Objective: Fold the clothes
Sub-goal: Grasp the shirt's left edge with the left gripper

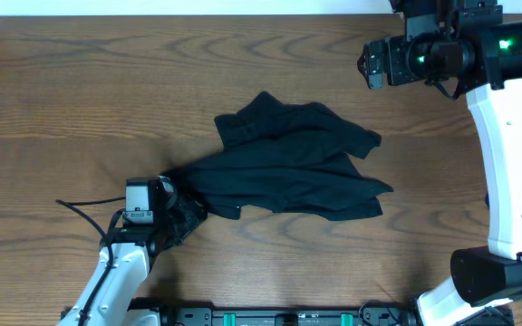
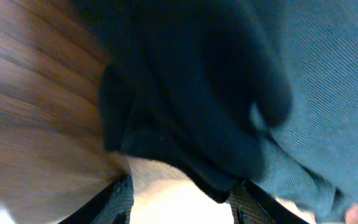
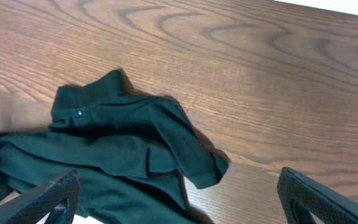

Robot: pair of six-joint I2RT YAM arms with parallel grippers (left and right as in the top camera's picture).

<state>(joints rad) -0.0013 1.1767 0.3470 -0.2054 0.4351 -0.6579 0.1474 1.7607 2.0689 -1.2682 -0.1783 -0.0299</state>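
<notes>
Plainly, little of the folding is done. The black T-shirt (image 1: 297,167) is found crumpled near the middle of the table (image 1: 62,91), gathered into overlapping ridges. No flat panel and no straight crease are to be seen. One end of it is drawn into a narrow tail toward the table's near left part, where the left gripper (image 1: 178,210) is met. Nearly everything is judged to be left. The cloth is to be spread flat, the sleeves brought in, and the body doubled over.

The right gripper (image 3: 178,174) is held over the table's far right corner, well apart from the shirt. Its jaws are spread wide and nothing is carried between them.

Much about the left gripper is hidden. The left wrist view is blurred and about half filled with dark fabric. Cloth is seen lying between the two fingers (image 2: 114,202), but it cannot be told whether it is pinched or merely draped there. From overhead the fingertips are covered by the same bunched cloth.

The neck opening and the hem cannot be picked out among the folds. A white speck (image 3: 79,113) is noticed on a raised fold in the right wrist view. It is too small to be named with confidence. The part of the shirt toward the table's near side is cut off by the bottom edge of that view.
</notes>
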